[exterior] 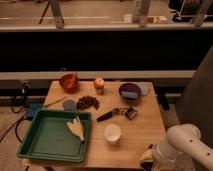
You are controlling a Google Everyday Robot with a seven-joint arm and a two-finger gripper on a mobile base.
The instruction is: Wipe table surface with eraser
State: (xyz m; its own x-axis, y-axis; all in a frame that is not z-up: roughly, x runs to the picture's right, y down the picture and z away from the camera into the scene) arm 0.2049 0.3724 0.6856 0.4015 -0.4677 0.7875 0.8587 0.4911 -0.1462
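Wood table [145, 125]: bare strip along the right side and front edge, and I judge that's the stretch free for wiping
Green tray [30, 145]: sits front left with a pale yellow peel-like thing [76, 128] in it, out of my lane
White cup [112, 133]: upright just right of the tray, nearest obstacle to a sweep
Back row: red bowl [69, 81], orange fruit [99, 83], dark bowl [130, 91], all well apart from me
Black-handled tool [117, 114]: lying mid-table, between the dark bowl and the cup
Gripper [148, 159]: low at the front right corner, right at the table edge, angled down as if to press on the wood
Grip: I can't tell how wide it is
Eraser: can't pick it out for sure; a yellowish bit [146, 154] at the gripper may be it, down at that corner
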